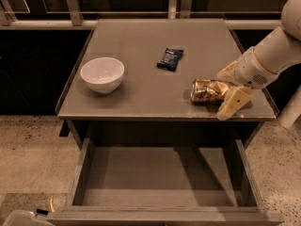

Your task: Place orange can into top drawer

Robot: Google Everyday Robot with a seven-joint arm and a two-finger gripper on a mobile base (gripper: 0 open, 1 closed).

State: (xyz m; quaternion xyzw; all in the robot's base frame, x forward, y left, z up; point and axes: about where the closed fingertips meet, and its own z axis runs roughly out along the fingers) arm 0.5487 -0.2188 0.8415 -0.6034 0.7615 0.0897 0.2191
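The orange can (pixel 206 90) lies on its side near the front right of the tabletop (pixel 141 100), silver top facing left. My gripper (pixel 229 89) comes in from the right, and its two pale fingers are spread on either side of the can's right end, one behind it and one in front. The jaws look open, not closed on the can. The top drawer (pixel 160 175) is pulled out below the table's front edge, and nothing lies in it.
A white bowl (pixel 102 74) stands at the left of the tabletop. A small dark snack packet (pixel 170 59) lies near the middle back. A rail with posts runs behind the table. A pale object (pixel 21 218) sits at the bottom left on the speckled floor.
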